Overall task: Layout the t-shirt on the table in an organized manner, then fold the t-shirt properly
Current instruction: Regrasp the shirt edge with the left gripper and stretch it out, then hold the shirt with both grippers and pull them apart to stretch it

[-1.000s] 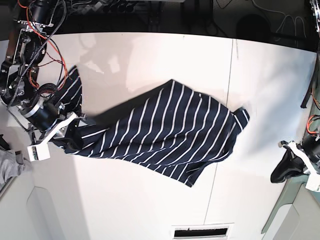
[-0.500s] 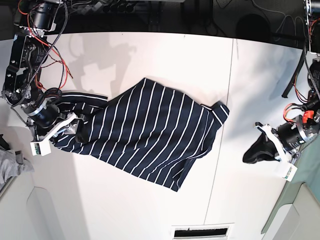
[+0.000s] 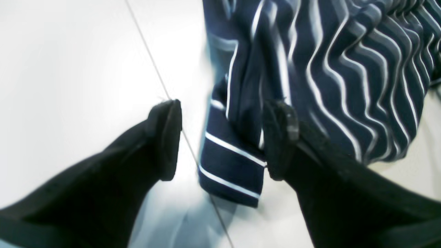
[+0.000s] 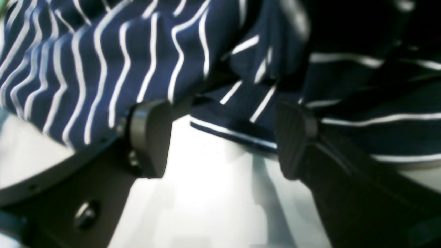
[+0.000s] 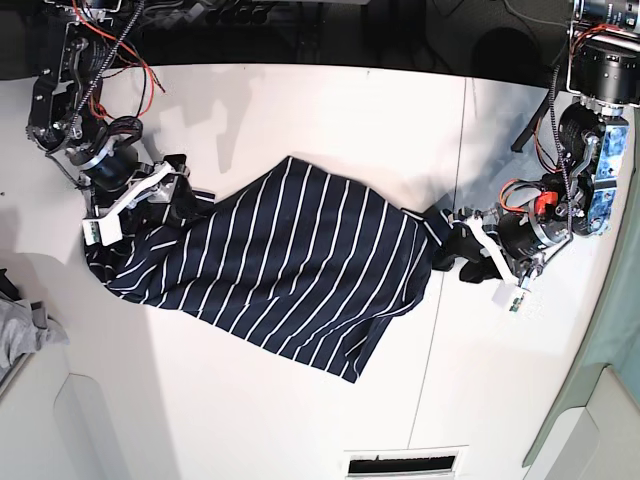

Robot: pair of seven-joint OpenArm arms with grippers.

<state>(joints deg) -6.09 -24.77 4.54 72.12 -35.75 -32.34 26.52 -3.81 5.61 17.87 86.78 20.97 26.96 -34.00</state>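
The navy white-striped t-shirt (image 5: 290, 260) lies crumpled and slanted across the middle of the white table (image 5: 300, 110). My left gripper (image 5: 462, 250) is at the shirt's right corner. In the left wrist view the left gripper (image 3: 222, 137) is open, with a hemmed corner of the t-shirt (image 3: 231, 165) lying loose between its fingers. My right gripper (image 5: 172, 200) is at the shirt's upper left end. Seen from the right wrist, the right gripper (image 4: 222, 137) is open low over the table (image 4: 213, 193), and a hemmed edge of the t-shirt (image 4: 103, 51) reaches just in between its fingertips.
A small grey cloth (image 5: 25, 330) lies at the table's left edge. A thin dark seam (image 5: 455, 180) runs across the table, passing under the left gripper. A slotted vent (image 5: 405, 463) sits at the near edge. Cables and dark gear line the far edge.
The left arm has swung in from the table's right side to the shirt's right corner and opened. The right gripper has moved toward the far edge along the shirt's left end, which has bunched up.
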